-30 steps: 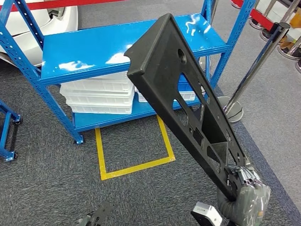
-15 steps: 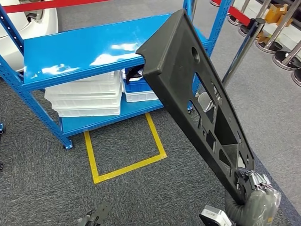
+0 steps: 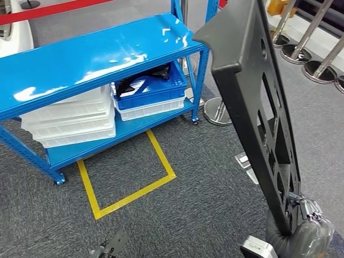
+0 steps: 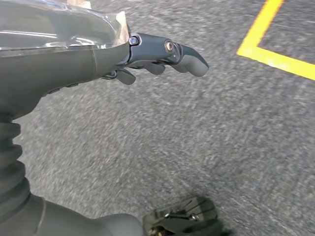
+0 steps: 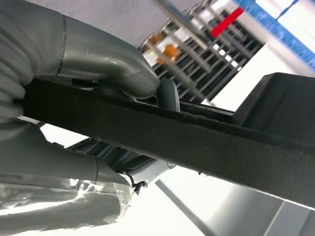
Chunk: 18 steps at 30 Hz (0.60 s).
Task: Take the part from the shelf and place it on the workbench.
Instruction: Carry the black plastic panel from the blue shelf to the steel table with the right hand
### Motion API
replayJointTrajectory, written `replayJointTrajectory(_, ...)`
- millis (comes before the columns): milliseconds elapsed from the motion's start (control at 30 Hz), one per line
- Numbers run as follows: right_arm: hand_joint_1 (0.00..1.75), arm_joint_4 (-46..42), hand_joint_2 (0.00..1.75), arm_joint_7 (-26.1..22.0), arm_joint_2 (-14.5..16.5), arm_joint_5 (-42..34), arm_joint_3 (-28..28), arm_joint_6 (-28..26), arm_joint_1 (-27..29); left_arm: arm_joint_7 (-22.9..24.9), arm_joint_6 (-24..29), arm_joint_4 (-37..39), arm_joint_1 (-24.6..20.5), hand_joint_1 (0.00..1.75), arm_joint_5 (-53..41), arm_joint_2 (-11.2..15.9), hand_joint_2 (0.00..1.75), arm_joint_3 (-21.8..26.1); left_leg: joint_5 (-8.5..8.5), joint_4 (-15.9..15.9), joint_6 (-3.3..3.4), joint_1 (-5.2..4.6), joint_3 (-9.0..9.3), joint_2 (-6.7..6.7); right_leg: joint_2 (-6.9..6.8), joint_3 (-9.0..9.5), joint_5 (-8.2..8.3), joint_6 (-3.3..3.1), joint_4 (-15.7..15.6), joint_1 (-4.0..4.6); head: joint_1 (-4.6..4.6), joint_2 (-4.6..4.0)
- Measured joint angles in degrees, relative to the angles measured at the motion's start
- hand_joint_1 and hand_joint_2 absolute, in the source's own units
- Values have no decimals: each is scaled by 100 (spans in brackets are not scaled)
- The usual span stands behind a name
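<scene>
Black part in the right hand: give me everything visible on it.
The part is a long, flat, matte black panel, plastic or foam by its look, with a raised rim, one round hole near the wide end and several rectangular and angular cutouts along its length. It tapers toward the held end. It is off the shelf, carried in the air, steeply tilted with the wide end up. The right hand grips its narrow lower end, thumb and fingers clamping the edge. Nothing else touches it.
</scene>
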Motion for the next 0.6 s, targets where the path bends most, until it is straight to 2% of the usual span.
replayJointTrajectory(33, 175, -3, 175, -6, 16, -10, -12, -1, 7, 0, -1, 0, -1, 0, -1, 0, 175, 0, 80, -248, 7, 11, 104, -93, 63, -33, -11, 31, 41, -1, 1, 0)
replayJointTrajectory(67, 175, -9, 175, -13, 30, -21, -25, -1, 17, 0, -1, 0, 1, 0, -2, 0, 175, 0, 85, -356, 20, 12, 145, -160, 115, -70, -13, 63, 69, -3, 3, 1)
replayJointTrajectory(133, 175, -25, 175, -28, 53, -36, -59, -2, 49, 1, -2, 0, -3, 0, -1, -1, 175, 2, 75, -378, 77, -1, 141, -117, 206, -124, 9, 127, 74, -22, 4, 1)
replayJointTrajectory(167, 175, -32, 175, -35, 60, -45, -80, -3, 67, 0, -2, 0, -8, 0, 1, -2, 175, 3, 88, -387, 112, 1, 141, -71, 160, -137, -8, 159, 88, -24, 8, 1)
replayJointTrajectory(233, 175, -43, 175, -62, 68, -61, -114, -4, 80, -5, -2, 0, -16, 0, 1, -5, 175, 4, 108, -404, 172, 15, 144, 36, -85, -258, -195, 224, 366, -25, 24, 1)
replayJointTrajectory(267, 175, -47, 175, -79, 73, -69, -126, -5, 80, -8, -2, 0, -10, 0, 1, -6, 175, 5, 107, -406, 189, 12, 145, 95, -238, -395, -369, 254, 679, -29, 32, 1)
replayJointTrajectory(333, 175, -50, 175, -103, 85, -78, -146, -6, 85, -8, -2, 0, 10, 0, 2, -4, 175, 11, 98, -405, 204, 4, 144, 230, -361, -760, -698, 298, 1458, -52, 36, 1)
replayJointTrajectory(367, 175, -50, 175, -110, 90, -80, -155, -7, 94, -7, -2, 0, 13, 0, 3, -3, 175, 14, 91, -404, 205, 2, 147, 294, -381, -869, -747, 309, 1688, -61, 36, 1)
replayJointTrajectory(400, 175, -50, 175, -116, 95, -83, -166, -7, 105, -8, -2, 0, 11, 0, 3, -3, 175, 16, 83, -404, 203, 0, 153, 353, -397, -870, -684, 311, 1696, -66, 36, 1)
replayJointTrajectory(433, 175, -52, 175, -125, 100, -88, -182, -6, 113, -9, -1, 0, 7, 0, 4, -4, 175, 17, 72, -404, 196, -2, 165, 404, -423, -752, -522, 299, 1459, -65, 37, 1)
replayJointTrajectory(467, 175, -60, 175, -138, 108, -94, -200, -6, 119, -10, -1, 0, 2, 0, 4, -5, 175, 18, 59, -406, 186, -4, 183, 448, -496, -542, -309, 271, 1044, -54, 37, 1)
replayJointTrajectory(500, 175, -71, 175, -160, 119, -102, -220, -6, 119, -12, -1, 0, -1, 0, 4, -6, 175, 19, 42, -407, 168, -15, 199, 489, -632, -330, -157, 236, 628, -20, 37, 1)
replayJointTrajectory(533, 175, -85, 175, -183, 132, -111, -234, -6, 118, -14, -2, 0, -2, 0, 4, -7, 175, 21, 29, -411, 147, -25, 212, 526, -744, -175, -56, 195, 308, 17, 36, 1)
replayJointTrajectory(567, 175, -101, 175, -207, 145, -119, -247, -7, 121, -16, -2, 0, -1, 0, 4, -8, 175, 25, 19, -417, 122, -34, 222, 568, -829, -92, -19, 163, 125, 53, 33, 1)
replayJointTrajectory(600, 175, -114, 175, -226, 157, -127, -259, -7, 126, -18, -2, 0, 1, 0, 4, -11, 175, 30, 14, -430, 96, -42, 231, 614, -849, -84, -37, 138, 78, 83, 31, 1)
